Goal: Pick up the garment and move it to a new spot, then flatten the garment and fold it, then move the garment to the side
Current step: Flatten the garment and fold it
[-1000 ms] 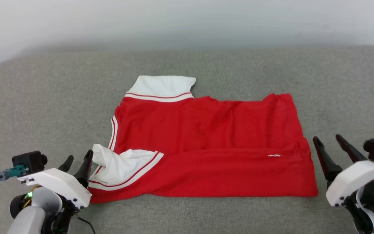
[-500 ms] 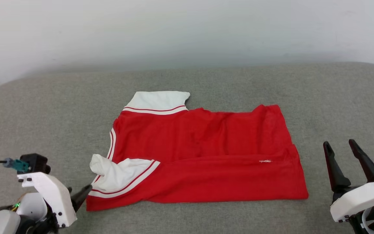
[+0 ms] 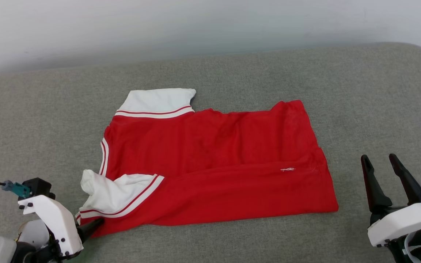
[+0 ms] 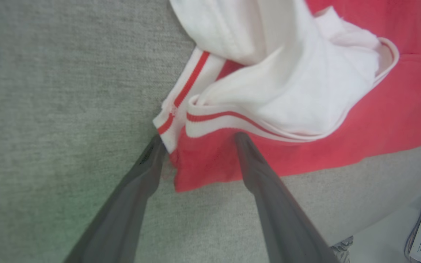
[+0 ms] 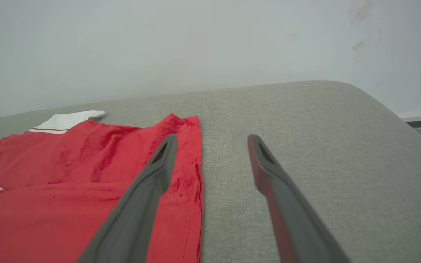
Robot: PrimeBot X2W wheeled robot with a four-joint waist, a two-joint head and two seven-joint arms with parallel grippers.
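1. You have the garment (image 3: 214, 164) lying on the grey cushion (image 3: 360, 91), about midway across it, red cloth up and doubled over along its near side
2. The far sleeve (image 3: 157, 102) lies flat and white at the garment's far left corner, with its striped band against the red body
3. The near sleeve (image 3: 115, 191) is bunched up at the near left corner, its red-and-white band curling round it
4. Your left gripper (image 4: 198, 138) sits right at that near left corner. Its jaws are spread and nothing is pinched between them
5. In the left wrist view one fingertip meets the edge of the striped band, and the other lies over the red cloth just below the white sleeve
6. Your right gripper (image 3: 378, 158) stands off the garment's right edge, near it but apart, over bare cushion, jaws wide and empty
7. In the right wrist view one of its fingers crosses the red hem, but you cannot tell from that whether it touches
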